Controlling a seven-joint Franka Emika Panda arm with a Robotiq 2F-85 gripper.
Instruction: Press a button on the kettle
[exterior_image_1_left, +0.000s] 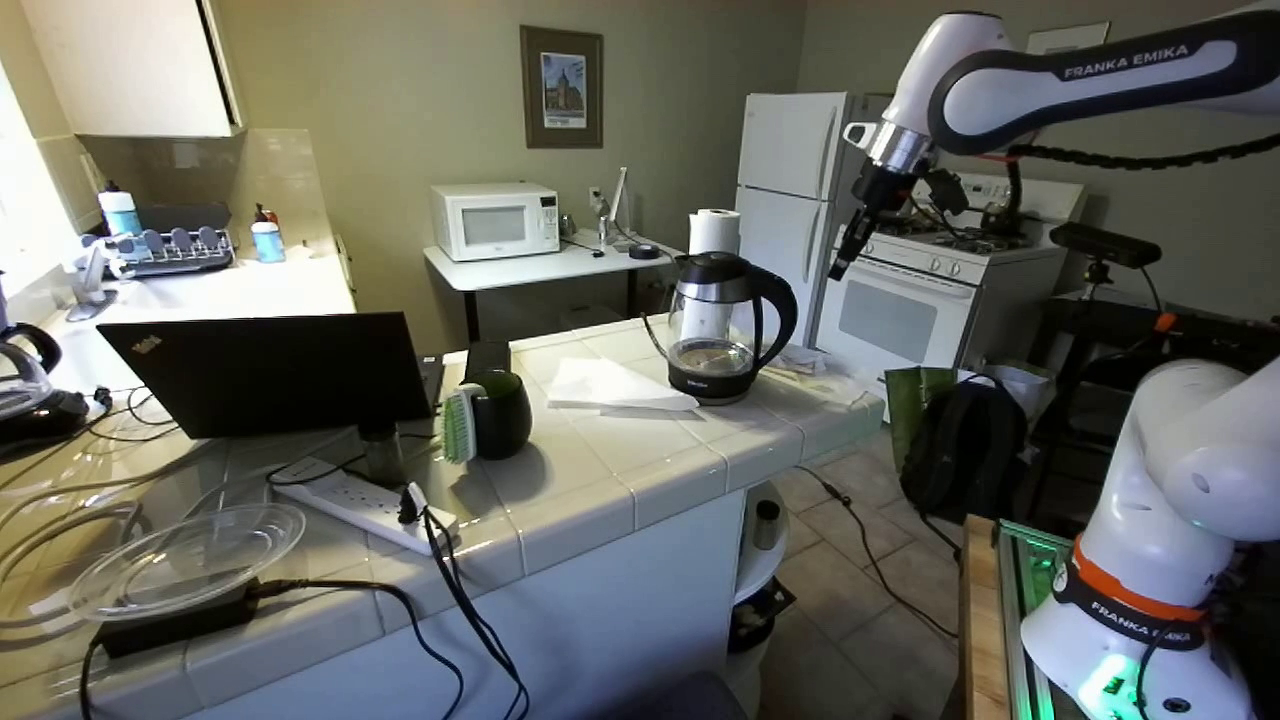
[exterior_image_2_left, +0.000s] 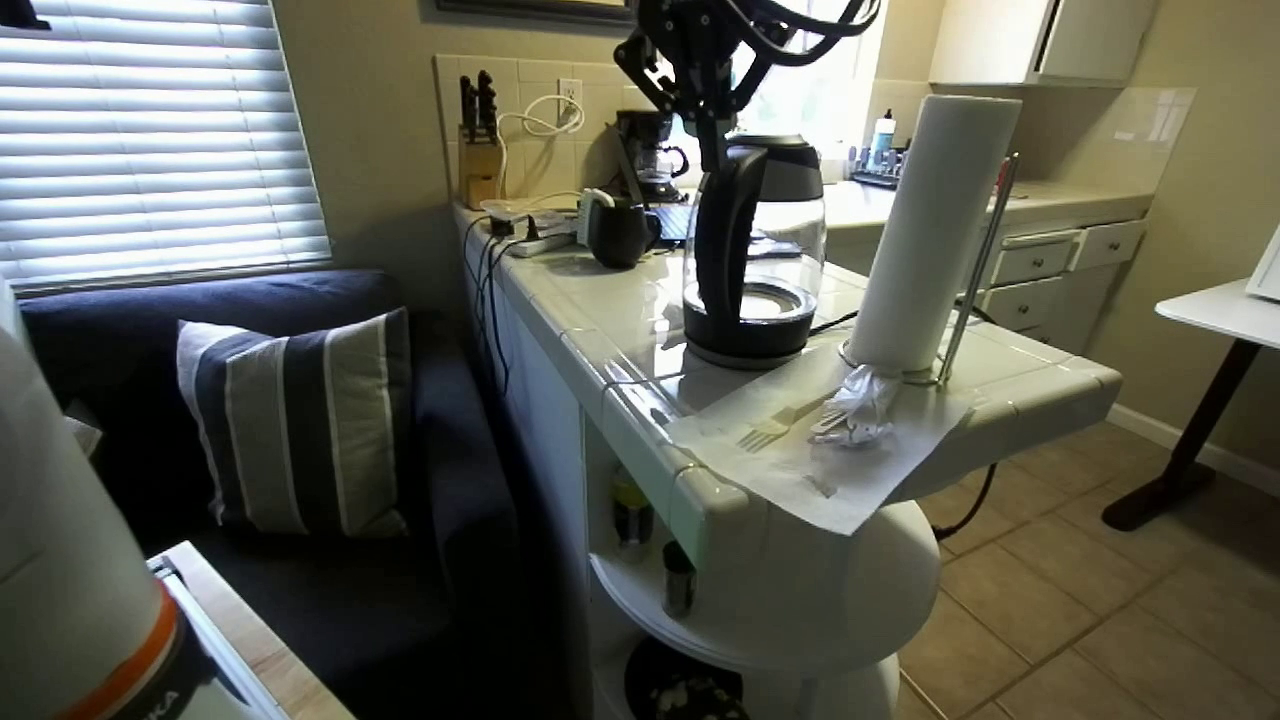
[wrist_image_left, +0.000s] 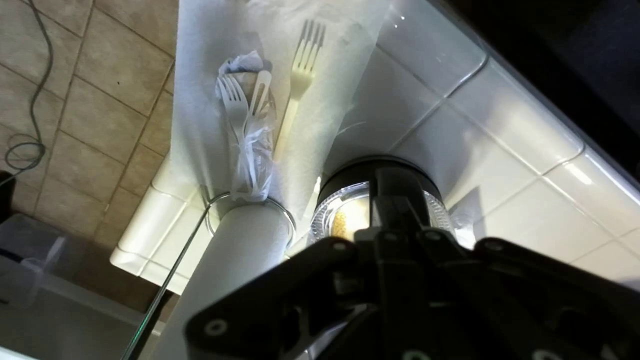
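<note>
The glass kettle (exterior_image_1_left: 712, 325) with a black lid, handle and base stands upright on the white tiled counter. It also shows in an exterior view (exterior_image_2_left: 775, 240), handle toward that camera. My gripper (exterior_image_1_left: 838, 268) points down beside the handle, with a gap to it in the other exterior view. In an exterior view its fingertips (exterior_image_2_left: 712, 160) overlap the top of the handle. In the wrist view the fingers (wrist_image_left: 400, 207) are together with nothing visible between them, and the kettle (wrist_image_left: 345, 215) is behind them, partly hidden. Whether the tips touch the handle I cannot tell. No button is clearly visible.
A paper towel roll (exterior_image_2_left: 925, 240) on a wire stand is close to the kettle. Plastic forks (wrist_image_left: 300, 80) lie on paper at the counter's end. A dark mug (exterior_image_1_left: 505, 415), a laptop (exterior_image_1_left: 270, 375) and a power strip (exterior_image_1_left: 350, 500) are farther along the counter.
</note>
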